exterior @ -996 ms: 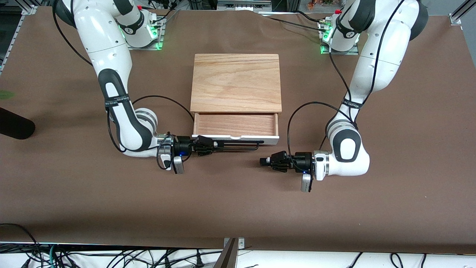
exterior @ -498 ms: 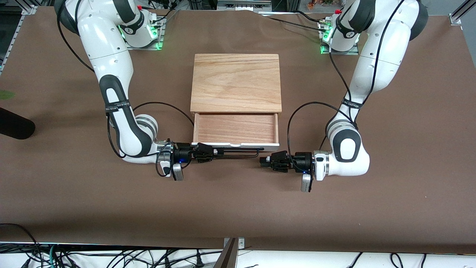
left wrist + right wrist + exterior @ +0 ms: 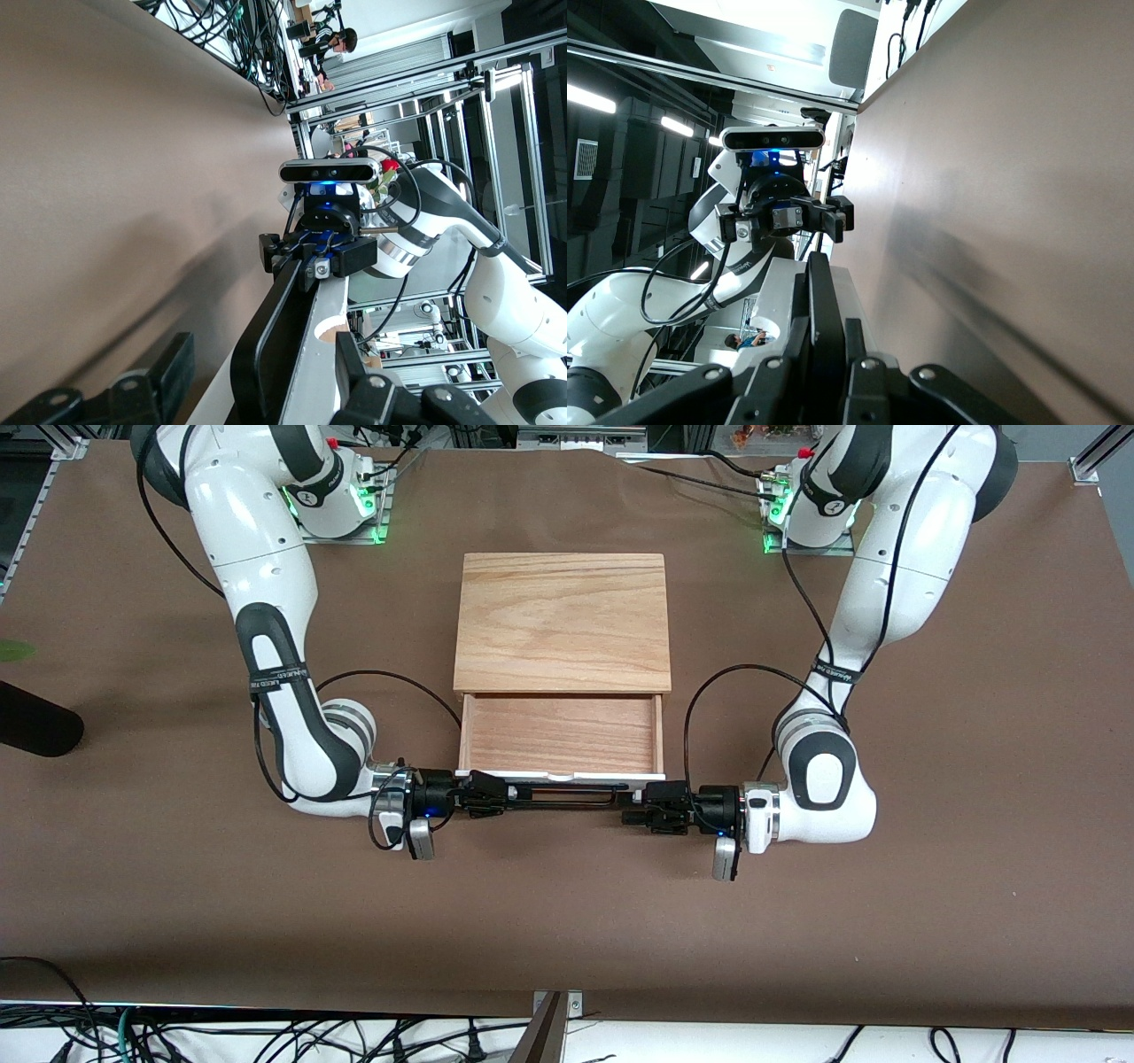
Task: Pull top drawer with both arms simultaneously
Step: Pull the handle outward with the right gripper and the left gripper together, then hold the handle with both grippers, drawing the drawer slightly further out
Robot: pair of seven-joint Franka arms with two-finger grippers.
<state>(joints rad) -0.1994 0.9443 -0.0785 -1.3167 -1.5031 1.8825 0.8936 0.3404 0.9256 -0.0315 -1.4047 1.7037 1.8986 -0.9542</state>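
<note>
From the front view, the top drawer (image 3: 561,734) stood partly out of the cabinet (image 3: 563,622), on the cabinet's side toward the front camera, with its white front panel (image 3: 567,779) nearest that camera. The black bar handle (image 3: 567,793) lay just in front of that panel, its long axis running from the right arm's end of the table to the left arm's end. The right gripper (image 3: 496,792) sat at the handle's end toward the right arm's base and looked clamped on the bar. The left gripper (image 3: 634,804) sat at the other end, its tips level with the bar; whether it had closed could not be told from here. Both grippers pointed along the bar toward each other, so a pull would have to run square to it, away from the cabinet.

In the left wrist view, the handle (image 3: 266,350) ran straight away from the camera beside the white panel (image 3: 310,372). The left gripper's fingers (image 3: 159,376) stood well apart, one on either side of the bar, gripping nothing. The right gripper (image 3: 308,257) was seen at the bar's other end.

In the right wrist view, the handle (image 3: 819,310) passed between the closed fingers (image 3: 799,350) of the right gripper. The left gripper (image 3: 813,223) faced it from the handle's end, its 2 fingers spread.
</note>
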